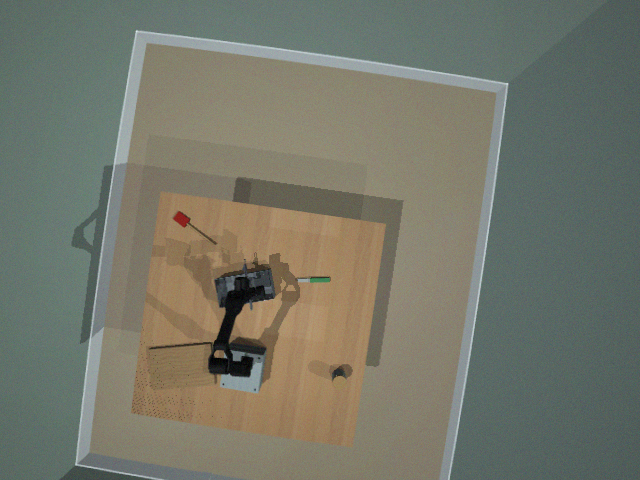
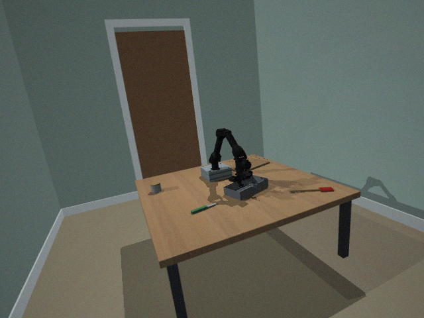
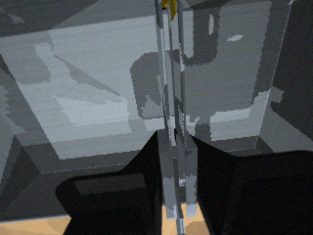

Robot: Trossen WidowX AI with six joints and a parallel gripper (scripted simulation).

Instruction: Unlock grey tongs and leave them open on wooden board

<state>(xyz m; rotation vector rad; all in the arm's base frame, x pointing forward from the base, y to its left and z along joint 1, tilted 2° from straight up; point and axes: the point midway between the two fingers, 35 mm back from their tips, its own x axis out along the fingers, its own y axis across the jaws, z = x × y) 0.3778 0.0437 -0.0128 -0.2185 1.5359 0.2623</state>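
Note:
The grey tongs [image 3: 172, 103] lie across the dark grey roasting tin [image 3: 147, 83], arms close together, with a yellow lock piece [image 3: 168, 4] at the far end. My gripper [image 3: 167, 133] is down over the tin's near rim, and its two black fingers are shut on the tongs' arms. In the overhead view the arm reaches from its base to the tin [image 1: 250, 285], and the tongs [image 1: 248, 279] stick out past both rims. In the side view the gripper [image 2: 241, 177] sits low over the tin [image 2: 246, 187]. The wooden board [image 1: 179, 365] lies left of the arm's base.
A red spatula [image 1: 186, 223] lies at the far left of the table. A green-handled tool [image 1: 314, 280] lies right of the tin. A small can [image 1: 339, 377] stands at the right front. The arm's grey base block [image 1: 242, 373] stands beside the board.

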